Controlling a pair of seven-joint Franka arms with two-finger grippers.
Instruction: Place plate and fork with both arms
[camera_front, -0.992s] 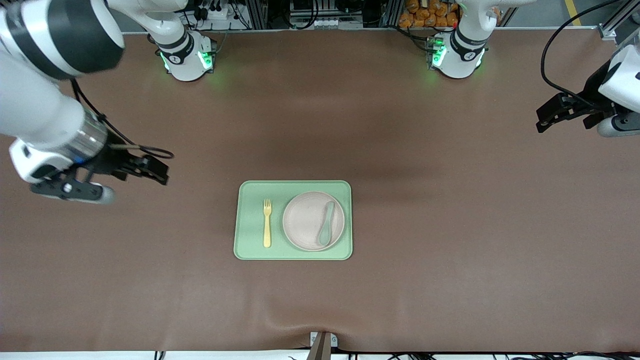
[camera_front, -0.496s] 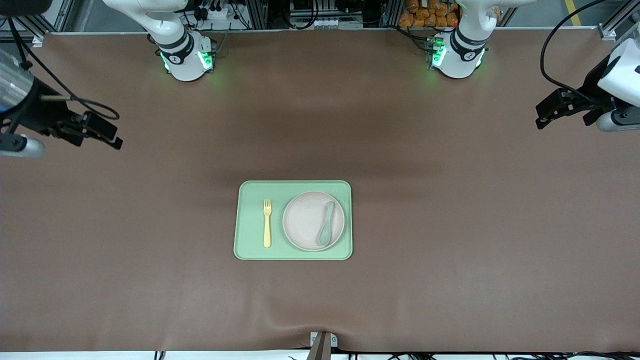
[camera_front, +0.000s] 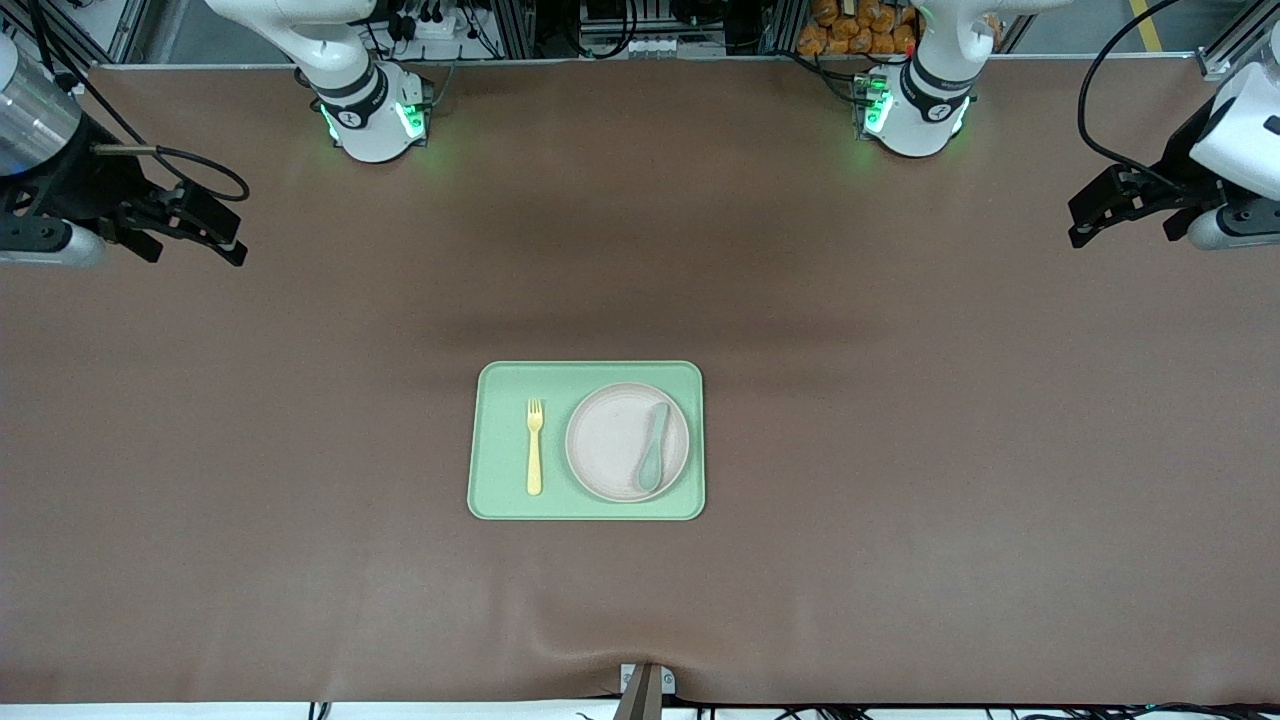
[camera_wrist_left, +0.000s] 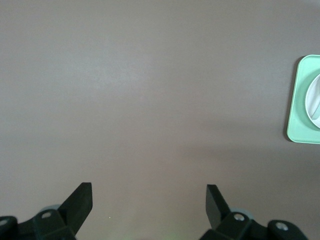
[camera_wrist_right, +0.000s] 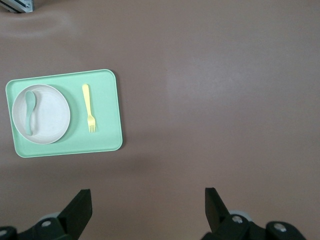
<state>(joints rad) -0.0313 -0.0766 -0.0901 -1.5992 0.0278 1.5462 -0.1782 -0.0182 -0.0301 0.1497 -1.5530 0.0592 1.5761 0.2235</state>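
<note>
The pale beige-pink plate (camera_front: 615, 440) sits on the light green tray (camera_front: 500, 470) in the middle of the table, toward the left arm's end of the tray. The pale yellow fork (camera_front: 534, 446) lies on the tray beside the plate, toward the right arm's end. Plate (camera_wrist_right: 47, 112), fork (camera_wrist_right: 88, 107) and tray (camera_wrist_right: 102, 142) also show in the right wrist view. My right gripper (camera_front: 228, 240) is open and empty, raised over bare table at the right arm's end. My left gripper (camera_front: 1085, 222) is open and empty, raised over the left arm's end. A tray corner (camera_wrist_left: 300, 100) shows in the left wrist view.
A muted green spoon (camera_front: 654, 446) lies in the plate. The brown mat (camera_front: 900, 450) covers the table and bulges slightly at the edge nearest the front camera. Both arm bases (camera_front: 370, 115) stand lit green along the table's back edge.
My right gripper has pulled away from the tray, rising and moving out toward the right arm's end of the table. My left gripper has drifted slightly. Plate, fork and spoon have not moved.
</note>
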